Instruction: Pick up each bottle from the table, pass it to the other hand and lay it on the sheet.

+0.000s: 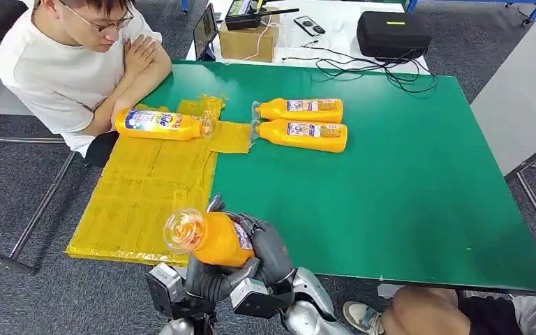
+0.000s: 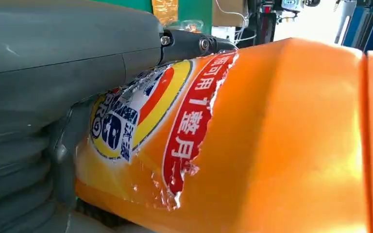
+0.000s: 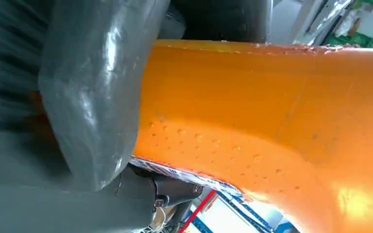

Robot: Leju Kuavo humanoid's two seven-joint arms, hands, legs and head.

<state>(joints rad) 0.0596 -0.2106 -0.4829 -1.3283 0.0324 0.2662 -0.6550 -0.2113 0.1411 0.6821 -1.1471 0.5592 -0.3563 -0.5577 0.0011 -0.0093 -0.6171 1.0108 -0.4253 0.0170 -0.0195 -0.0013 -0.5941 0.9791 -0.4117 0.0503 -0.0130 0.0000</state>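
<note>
Both your hands hold one orange bottle (image 1: 209,239) above the table's near edge: left hand (image 1: 206,279) underneath, right hand (image 1: 272,248) wrapped around its side. Three more bottles lie flat, one (image 1: 159,124) on the yellow sheet (image 1: 146,188), two on the green table (image 1: 405,181). Your left wrist shows its finger beside the torn label. Your right wrist shows its thumb (image 3: 97,92) squeezing the orange side.

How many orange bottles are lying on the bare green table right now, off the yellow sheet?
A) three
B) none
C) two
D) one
C: two bottles lie side by side on the green table, right of the yellow sheet. A third bottle lies on the sheet, and both hands hold a fourth bottle up near the table's front edge.
</note>
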